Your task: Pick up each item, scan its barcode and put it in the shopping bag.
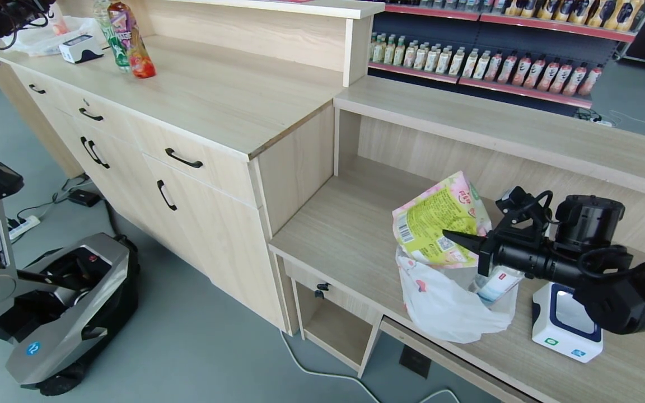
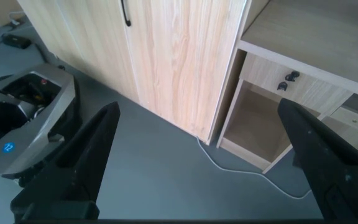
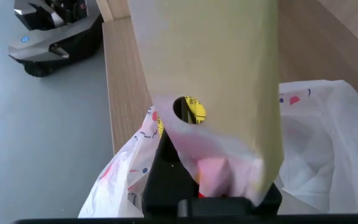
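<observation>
Snack pouch (image 1: 437, 224), green and pink with a barcode near one edge, hangs pinched in the right gripper (image 1: 468, 242) over the white shopping bag (image 1: 445, 305) at lower right, near the low counter's (image 1: 333, 235) front edge, with bare wood to its left. The left gripper (image 2: 197, 162) is spread above open floor (image 2: 154, 143).

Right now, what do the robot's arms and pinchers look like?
The right arm is black and chunky, with round joints and looping black cables. The right gripper has thin, pointed black fingers. The left gripper has two flat black fingers that taper to tips.
</observation>
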### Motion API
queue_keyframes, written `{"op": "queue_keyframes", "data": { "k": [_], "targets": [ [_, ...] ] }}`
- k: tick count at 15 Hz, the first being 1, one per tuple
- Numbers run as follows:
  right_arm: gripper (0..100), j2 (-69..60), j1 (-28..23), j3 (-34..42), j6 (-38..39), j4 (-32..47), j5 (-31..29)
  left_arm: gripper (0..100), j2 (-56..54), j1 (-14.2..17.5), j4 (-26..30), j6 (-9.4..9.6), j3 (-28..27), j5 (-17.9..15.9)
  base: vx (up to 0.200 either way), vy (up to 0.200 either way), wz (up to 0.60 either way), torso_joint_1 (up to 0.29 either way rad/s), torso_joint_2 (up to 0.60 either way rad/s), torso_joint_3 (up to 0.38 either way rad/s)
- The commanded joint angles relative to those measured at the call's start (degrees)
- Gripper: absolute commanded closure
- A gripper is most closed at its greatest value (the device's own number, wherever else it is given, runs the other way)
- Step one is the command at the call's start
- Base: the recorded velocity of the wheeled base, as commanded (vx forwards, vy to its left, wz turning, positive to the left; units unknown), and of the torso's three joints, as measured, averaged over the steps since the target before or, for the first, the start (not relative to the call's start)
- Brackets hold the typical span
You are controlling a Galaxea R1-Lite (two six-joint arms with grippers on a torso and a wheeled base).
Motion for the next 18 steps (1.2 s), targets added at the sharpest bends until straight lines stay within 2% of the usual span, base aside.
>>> {"op": "queue_keyframes", "data": {
  "k": [1,10,18],
  "targets": [
    [100,0.53,-0.05,0.41,-0.86,0.11,0.00,0,-0.02,0.02,0.00,-0.04,0.00,-0.06,0.000,0.000,0.00,0.000,0.00,0.000],
    [100,-0.62,-0.31,-0.12,-1.04,0.11,0.27,0,-0.02,0.02,0.00,-0.04,0.00,-0.06,0.000,0.000,0.00,0.000,0.00,0.000],
    [100,-4.92,0.30,-9.26,3.62,-3.67,0.27,0,-0.02,0.02,0.00,-0.04,0.00,-0.06,0.000,0.000,0.00,0.000,0.00,0.000]
  ]
}}
